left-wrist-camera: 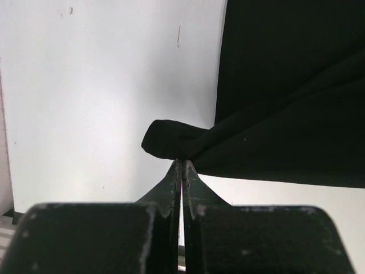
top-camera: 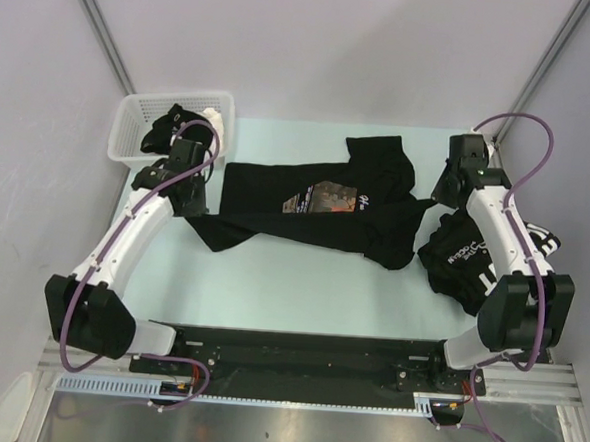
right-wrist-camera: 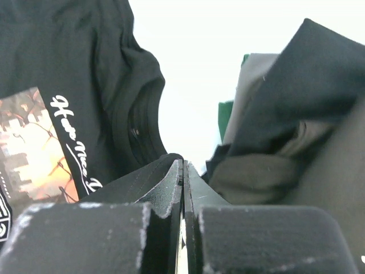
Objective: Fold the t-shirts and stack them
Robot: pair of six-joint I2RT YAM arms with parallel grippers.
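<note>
Top: printed t-shirt (top-camera: 316,207) lies stretched mid-table between left gripper (top-camera: 194,197) and right gripper (top-camera: 435,195); lettered t-shirt (top-camera: 468,257) is crumpled at right.
Left wrist: jaws together, clamped on a black fabric corner.
Right wrist: jaws together, seemingly pinching the edge near the collar.
Step, judged: making the first fold, near side carried over the print; next calls for laying it down, then releasing

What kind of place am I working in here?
Probably a lab test booth rather than a home: plain grey panel walls close it in, the pale table is bare of furnishings, and a metal mounting rail runs along its near edge.
</note>
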